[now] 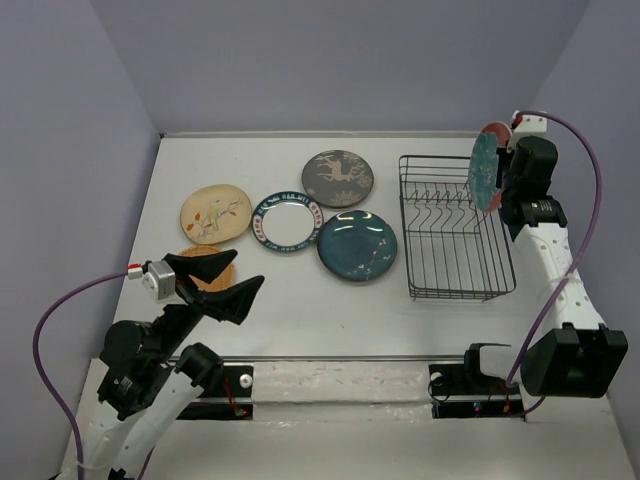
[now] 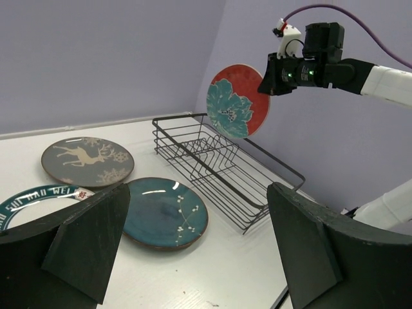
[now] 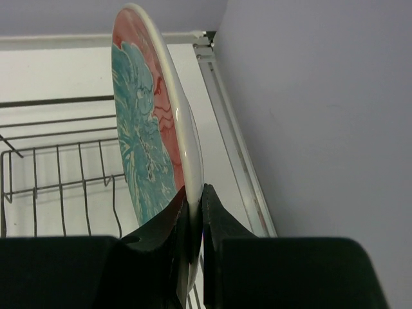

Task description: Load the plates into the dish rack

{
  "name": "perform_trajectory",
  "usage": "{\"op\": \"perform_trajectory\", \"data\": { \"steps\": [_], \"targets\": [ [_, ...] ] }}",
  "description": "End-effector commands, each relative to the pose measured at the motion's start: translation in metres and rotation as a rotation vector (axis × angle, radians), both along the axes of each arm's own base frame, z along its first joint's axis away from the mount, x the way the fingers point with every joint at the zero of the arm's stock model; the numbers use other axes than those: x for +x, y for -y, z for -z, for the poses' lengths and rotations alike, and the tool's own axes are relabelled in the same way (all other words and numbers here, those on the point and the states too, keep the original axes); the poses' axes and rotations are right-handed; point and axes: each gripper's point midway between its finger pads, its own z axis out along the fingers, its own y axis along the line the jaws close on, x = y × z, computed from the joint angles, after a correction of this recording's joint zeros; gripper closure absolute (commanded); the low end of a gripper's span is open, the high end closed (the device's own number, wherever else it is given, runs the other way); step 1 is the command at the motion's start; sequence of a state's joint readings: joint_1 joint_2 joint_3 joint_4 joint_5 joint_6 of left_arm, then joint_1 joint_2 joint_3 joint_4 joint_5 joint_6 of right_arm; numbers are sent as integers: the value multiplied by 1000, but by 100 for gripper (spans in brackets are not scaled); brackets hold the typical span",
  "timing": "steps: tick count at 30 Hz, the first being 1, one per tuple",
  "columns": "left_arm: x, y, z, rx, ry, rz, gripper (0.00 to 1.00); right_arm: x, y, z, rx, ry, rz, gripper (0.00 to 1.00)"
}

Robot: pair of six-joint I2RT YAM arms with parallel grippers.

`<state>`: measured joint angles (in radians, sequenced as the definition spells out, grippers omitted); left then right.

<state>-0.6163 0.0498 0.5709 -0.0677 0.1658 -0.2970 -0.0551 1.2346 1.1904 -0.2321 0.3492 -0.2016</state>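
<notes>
The top camera looks down on the whole surface (image 1: 300,320). Both wrist cameras see the dish rack (image 2: 219,164), the right one closest.

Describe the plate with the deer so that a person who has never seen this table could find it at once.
Find the black wire dish rack on the right of the table. Just left of its far corner lies a grey plate, the farthest back of those lying flat. Unlike the glossy teal plate nearer the arms, it bears a pale deer.
</notes>
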Motion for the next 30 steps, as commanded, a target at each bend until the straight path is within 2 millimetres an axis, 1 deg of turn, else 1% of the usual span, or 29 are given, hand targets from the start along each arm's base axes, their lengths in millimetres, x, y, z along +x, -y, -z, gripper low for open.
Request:
{"op": "perform_trajectory", "data": {
  "steps": [1,4,5,9,12,13,15,16,19,21,22,24,25,28,30],
  "targets": [
    [-7,-9,-20,-39,60,-18,1,0,9,-63,-1,258,27,93],
    [-6,-9,-19,-37,55,-21,1,3,12,-62,-6,254,39,93],
    [-6,-9,-19,-36,56,-19,1,3,16,-67,-9,262,50,93],
    [-6,-9,-19,-37,55,-21,1,2,16,-74,-18,272,50,93],
    [-6,-9,-19,-36,54,-21,1,-1,19,-81,-23,287,69,93],
    [-6,-9,-19,-36,54,-21,1,-4,24,-84,-28,294,87,93],
    [-6,-9,-18,-36,52,-20,1,-6,25,-87,-26,301,96,93],
    [-7,-9,-19,-37,55,-19,1,-7,28,-86,-25,302,102,93],
    [-6,-8,-19,-36,54,-17,1,-6,26,-76,-12,287,93,93],
    [-7,-8,-19,-36,54,-16,1,-4,25,-65,-6,265,87,93],
    [-7,-8,-19,-36,54,-14,1,-4,26,-63,0,267,96,93],
    [-7,-8,-19,-36,54,-17,1,-5,25,-66,7,279,94,93],
    [-7,-8,-18,-35,53,-14,1,-7,29,-69,3,286,104,93],
    [-6,-8,-18,-34,52,-14,1,-10,31,-81,-8,308,115,93],
    [-7,-8,-19,-37,55,-16,1,-10,30,-83,-10,310,107,93]
  ]
}}
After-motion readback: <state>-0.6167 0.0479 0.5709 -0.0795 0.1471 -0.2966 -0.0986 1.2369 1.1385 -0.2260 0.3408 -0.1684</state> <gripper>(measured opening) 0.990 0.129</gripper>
